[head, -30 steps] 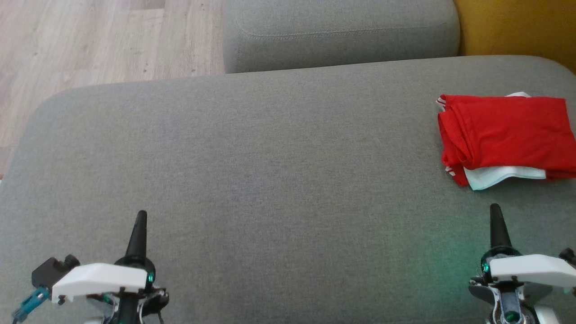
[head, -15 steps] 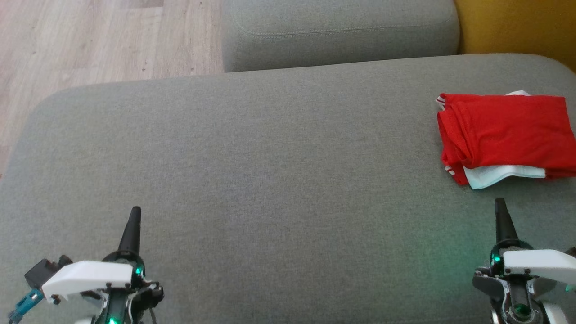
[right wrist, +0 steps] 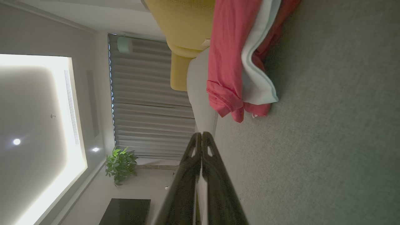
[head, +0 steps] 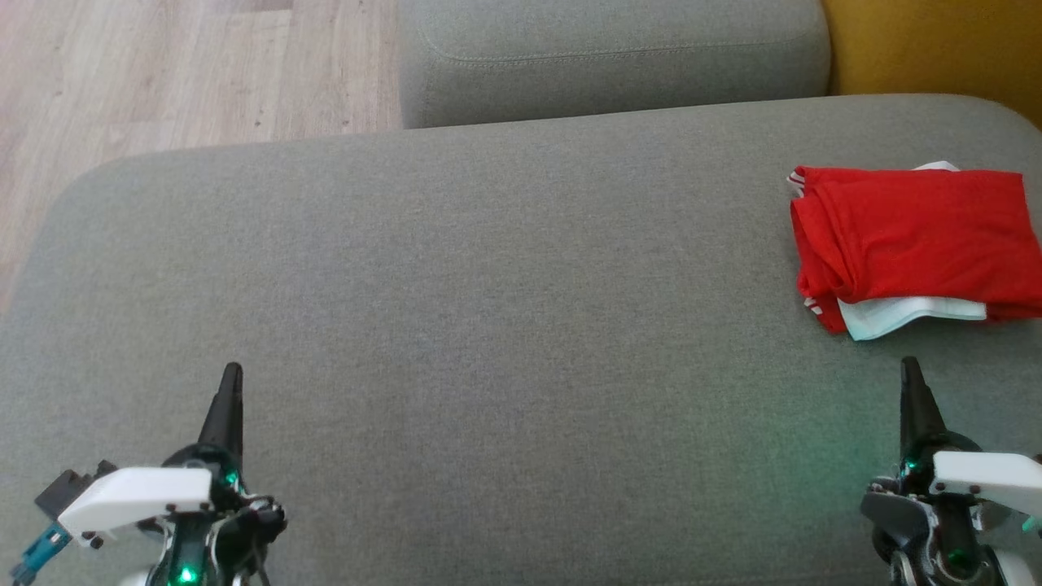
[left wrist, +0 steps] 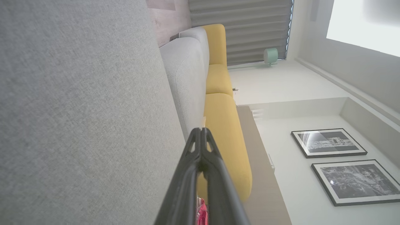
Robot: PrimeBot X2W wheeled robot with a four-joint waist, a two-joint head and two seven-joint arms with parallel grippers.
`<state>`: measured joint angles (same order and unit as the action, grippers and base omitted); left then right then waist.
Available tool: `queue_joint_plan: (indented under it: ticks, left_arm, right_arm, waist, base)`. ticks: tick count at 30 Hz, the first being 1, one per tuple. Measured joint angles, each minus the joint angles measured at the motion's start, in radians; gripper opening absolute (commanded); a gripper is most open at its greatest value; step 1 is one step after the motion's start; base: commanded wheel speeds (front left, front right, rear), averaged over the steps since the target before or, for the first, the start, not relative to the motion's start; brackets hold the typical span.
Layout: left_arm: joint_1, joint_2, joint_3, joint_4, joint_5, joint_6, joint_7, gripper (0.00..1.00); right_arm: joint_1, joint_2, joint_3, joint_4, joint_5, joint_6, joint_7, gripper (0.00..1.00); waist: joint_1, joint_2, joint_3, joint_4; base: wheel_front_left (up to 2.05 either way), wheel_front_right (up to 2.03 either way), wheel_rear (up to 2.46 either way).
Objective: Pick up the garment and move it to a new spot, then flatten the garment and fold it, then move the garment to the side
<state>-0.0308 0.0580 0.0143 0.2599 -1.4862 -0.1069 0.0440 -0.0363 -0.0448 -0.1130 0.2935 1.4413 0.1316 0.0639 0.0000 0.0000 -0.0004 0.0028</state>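
Note:
The garment (head: pixel 916 240) is a red shirt with white trim, folded into a compact stack at the far right of the grey cushion (head: pixel 488 309). In the right wrist view the garment (right wrist: pixel 231 62) lies just beyond my fingertips, apart from them. My right gripper (head: pixel 909 366) is shut and empty, just short of the garment's near edge. My left gripper (head: pixel 232 372) is shut and empty at the lower left, far from the garment. Both pairs of fingers meet at the tips in the wrist views, left gripper (left wrist: pixel 200 129) and right gripper (right wrist: pixel 201 134). A sliver of red garment (left wrist: pixel 201 215) shows between the left fingers.
A second grey cushion (head: pixel 610 57) stands behind the first. Yellow upholstery (head: pixel 936 45) fills the far right corner. Wooden floor (head: pixel 187 73) lies beyond the cushion's rounded left edge. Bare grey fabric stretches between the two grippers.
Both grippers have moved slightly up in the head view, the left one also drifting left. The garment has stayed in place.

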Motion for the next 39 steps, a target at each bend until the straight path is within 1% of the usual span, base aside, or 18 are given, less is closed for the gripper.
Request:
queue_joint_plan:
  ticks: [14, 39]
  left_arm:
    - [-0.021, 0.0, 0.032, 0.011, -0.14, -0.016, 0.041, 0.0]
    - [-0.022, -0.002, 0.038, 0.011, -0.143, -0.016, 0.05, 0.0]
  right_arm:
    - [-0.02, 0.0, -0.021, -0.008, 0.157, 0.0, 0.042, 0.0]
    - [-0.02, 0.0, -0.021, -0.01, 0.16, 0.0, 0.043, 0.0]
  waist:
    - [0.0, 0.0, 0.004, -0.003]
    - [0.0, 0.0, 0.004, -0.003]
  base:
    - [0.0, 0.0, 0.0]
    - [0.0, 0.0, 0.0]
